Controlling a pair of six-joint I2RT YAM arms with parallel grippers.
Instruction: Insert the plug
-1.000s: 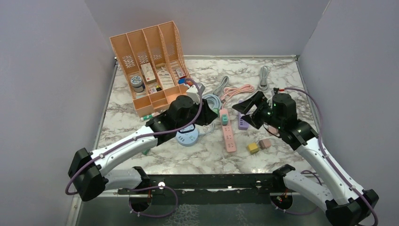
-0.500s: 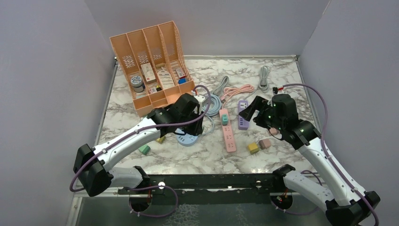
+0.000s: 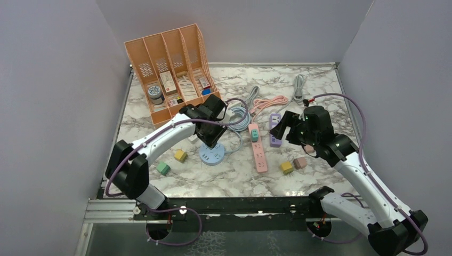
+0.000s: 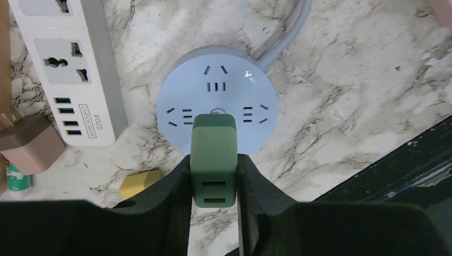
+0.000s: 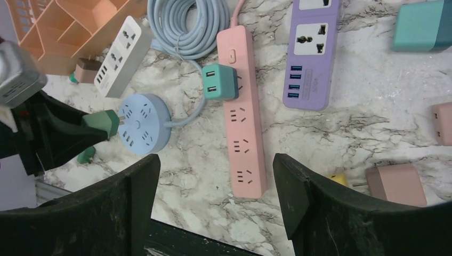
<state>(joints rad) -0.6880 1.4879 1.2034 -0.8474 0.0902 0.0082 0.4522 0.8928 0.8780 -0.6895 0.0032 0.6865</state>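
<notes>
Hanging pinched by its flat sides between the left jaws, the green plug hovered over the round blue socket, toward the desk's near edge. It looked light, rigid and smooth, apt to twist unless gripped squarely mid-body. The right jaws stood spread and empty above the pink strip.

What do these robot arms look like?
Both the left arm and right arm have white shells, black joints and a purple cable looping alongside. The left claw and right claw are matte black, with two thick fingers.
</notes>
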